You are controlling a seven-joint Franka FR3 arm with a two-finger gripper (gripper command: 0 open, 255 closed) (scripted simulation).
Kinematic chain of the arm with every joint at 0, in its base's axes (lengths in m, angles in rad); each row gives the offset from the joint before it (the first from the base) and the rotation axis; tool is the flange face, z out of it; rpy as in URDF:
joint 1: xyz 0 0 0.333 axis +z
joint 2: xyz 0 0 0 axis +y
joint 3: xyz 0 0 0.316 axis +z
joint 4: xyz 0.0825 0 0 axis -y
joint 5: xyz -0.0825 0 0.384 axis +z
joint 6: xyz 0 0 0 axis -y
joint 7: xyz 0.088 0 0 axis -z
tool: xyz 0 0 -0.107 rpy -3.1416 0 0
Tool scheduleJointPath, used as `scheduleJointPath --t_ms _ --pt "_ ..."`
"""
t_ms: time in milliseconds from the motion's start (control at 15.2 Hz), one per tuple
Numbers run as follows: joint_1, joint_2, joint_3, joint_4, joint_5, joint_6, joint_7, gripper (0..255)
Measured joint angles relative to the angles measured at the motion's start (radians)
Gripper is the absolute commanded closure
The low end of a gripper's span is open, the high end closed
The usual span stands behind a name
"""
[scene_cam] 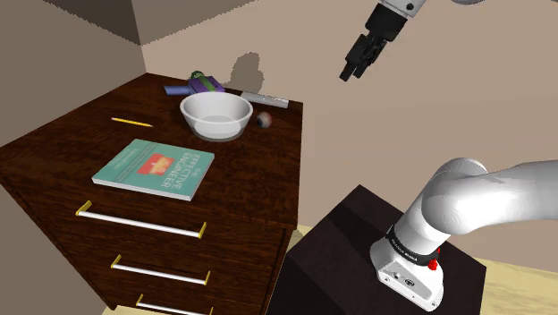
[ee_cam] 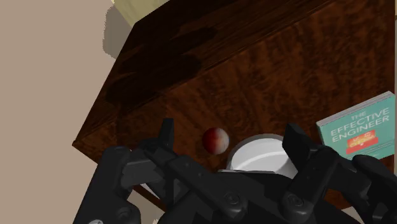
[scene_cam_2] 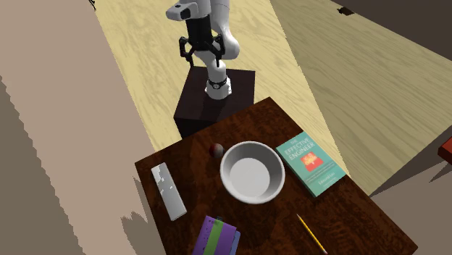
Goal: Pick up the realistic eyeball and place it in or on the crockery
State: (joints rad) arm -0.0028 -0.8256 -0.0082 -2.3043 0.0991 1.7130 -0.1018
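Note:
The eyeball (scene_cam: pixel 263 119), a small reddish ball with a pale side, lies on the dark wooden dresser top (scene_cam: pixel 241 166) just to the shoulder view's right of a white bowl (scene_cam: pixel 215 131). From the second exterior view the eyeball (scene_cam_2: pixel 216 150) rests beside the bowl (scene_cam_2: pixel 225 174), close to the dresser edge nearest the arm. My black gripper (scene_cam: pixel 358 61) hangs high in the air, off that edge, open and holding nothing. In the wrist view the eyeball (ee_cam: pixel 215 140) and bowl (ee_cam: pixel 245 153) lie far below, between the spread fingers of the gripper (ee_cam: pixel 231 135).
A teal book (scene_cam: pixel 155 168), a yellow pencil (scene_cam: pixel 131 121), a grey remote (scene_cam: pixel 265 99) and a purple-and-green object (scene_cam: pixel 206 84) share the dresser top. Drawers with metal handles (scene_cam: pixel 141 223) face forward. A wall stands behind the dresser; the dark stand (scene_cam: pixel 358 242) is beside it.

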Motion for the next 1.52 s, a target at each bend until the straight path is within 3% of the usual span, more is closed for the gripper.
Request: scheduleJointPath --t_ms 264,528,1518 --pt "0.003 0.057 0.013 -0.006 0.002 0.047 0.006 0" --pt "0.008 0.190 0.039 0.013 0.004 0.132 0.020 0" --pt "0.023 0.763 0.120 0.241 -0.045 0.363 0.100 0"
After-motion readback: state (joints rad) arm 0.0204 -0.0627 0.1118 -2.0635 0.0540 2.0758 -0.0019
